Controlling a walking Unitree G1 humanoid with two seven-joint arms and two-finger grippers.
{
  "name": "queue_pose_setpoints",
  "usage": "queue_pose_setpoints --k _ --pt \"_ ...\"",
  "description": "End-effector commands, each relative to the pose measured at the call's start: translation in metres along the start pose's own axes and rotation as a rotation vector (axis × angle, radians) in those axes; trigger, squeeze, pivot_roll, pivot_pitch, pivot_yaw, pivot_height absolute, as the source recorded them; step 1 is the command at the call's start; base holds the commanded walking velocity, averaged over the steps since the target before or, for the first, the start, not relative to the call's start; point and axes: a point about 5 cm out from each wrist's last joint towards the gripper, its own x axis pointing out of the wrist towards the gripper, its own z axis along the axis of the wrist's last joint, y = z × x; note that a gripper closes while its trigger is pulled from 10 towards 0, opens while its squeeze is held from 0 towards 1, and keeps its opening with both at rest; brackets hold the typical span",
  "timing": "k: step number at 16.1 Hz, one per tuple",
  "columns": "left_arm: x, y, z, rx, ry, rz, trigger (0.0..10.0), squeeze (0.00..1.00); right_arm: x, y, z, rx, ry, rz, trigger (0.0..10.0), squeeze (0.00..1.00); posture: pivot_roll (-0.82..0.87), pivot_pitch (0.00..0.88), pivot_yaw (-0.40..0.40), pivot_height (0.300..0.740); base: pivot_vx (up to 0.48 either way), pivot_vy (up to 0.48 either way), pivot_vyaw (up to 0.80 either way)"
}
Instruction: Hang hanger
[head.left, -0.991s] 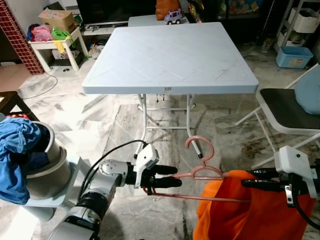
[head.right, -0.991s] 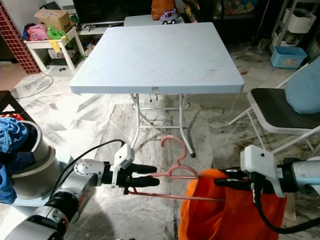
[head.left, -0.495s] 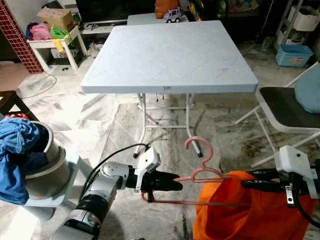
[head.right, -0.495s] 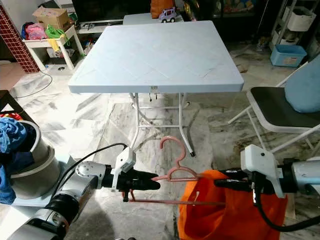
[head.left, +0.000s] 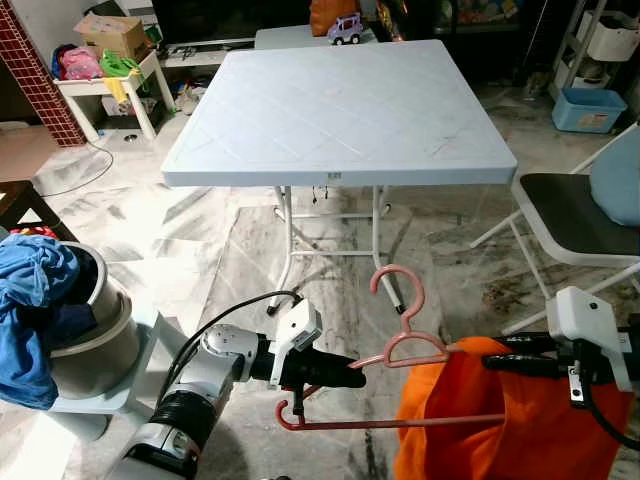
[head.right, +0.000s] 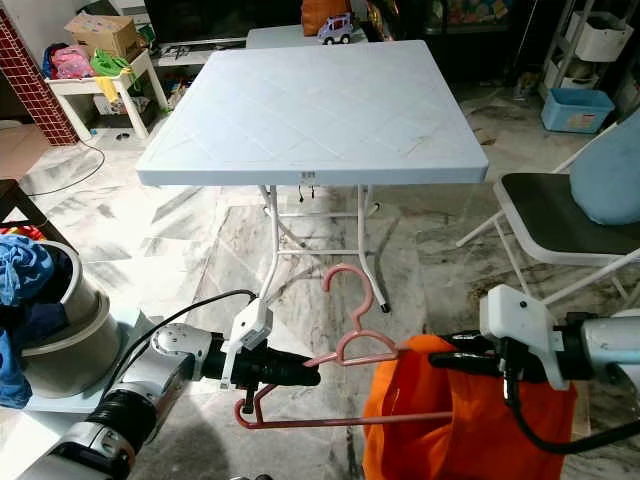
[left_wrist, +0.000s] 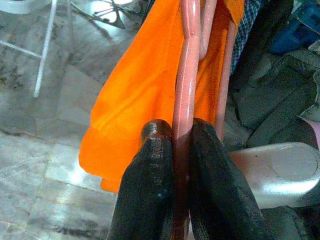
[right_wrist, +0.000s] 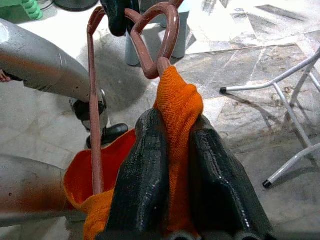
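Observation:
A pink plastic hanger hangs in the air low in front of me, hook up. My left gripper is shut on its left shoulder bar, and in the left wrist view the fingers pinch the pink bar. An orange garment is draped over the hanger's right half. My right gripper is shut on a fold of that orange cloth next to the hanger's neck. The lower bar sticks out bare to the left of the cloth.
A white folding table stands straight ahead. A folding chair with a blue cushion is at the right. A pail with blue clothes sits on a stool at the left. Marble floor lies between.
The hanger's left end has dropped and swung out to the left, baring more of the lower bar. The orange cloth has slid a little right. Both grippers keep their hold.

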Motion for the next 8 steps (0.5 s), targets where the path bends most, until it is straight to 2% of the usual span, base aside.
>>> queue_pose_setpoints --k 1,2,6,7,8 --pt "0.005 -0.002 -0.001 -0.012 -0.013 0.01 0.0 0.0 0.002 -0.005 0.012 -0.035 -0.057 -0.01 10.0 0.42 -0.17 0.059 0.072 0.74 0.0 0.0 0.0" --pt "0.005 -0.001 -0.001 -0.01 -0.014 0.015 0.0 0.0 0.002 -0.006 0.011 -0.034 -0.054 -0.013 10.0 1.0 -0.17 0.059 0.072 0.74 0.0 0.0 0.0" --pt "0.004 0.0 0.0 0.001 -0.059 0.095 0.0 0.0 0.006 -0.015 0.009 -0.042 -0.046 -0.045 10.0 1.0 -0.16 0.055 0.069 0.74 0.0 0.0 0.0" --pt "0.005 0.0 -0.003 -0.007 -0.056 0.102 0.0 0.0 0.007 -0.018 0.005 -0.099 0.007 -0.074 10.0 1.0 -0.15 0.051 0.067 0.74 0.0 0.0 0.0" --pt "0.005 -0.001 -0.007 -0.016 -0.052 0.105 0.0 0.0 0.01 -0.02 0.003 -0.119 0.025 -0.093 10.0 1.0 -0.16 0.049 0.066 0.74 0.0 0.0 0.0"
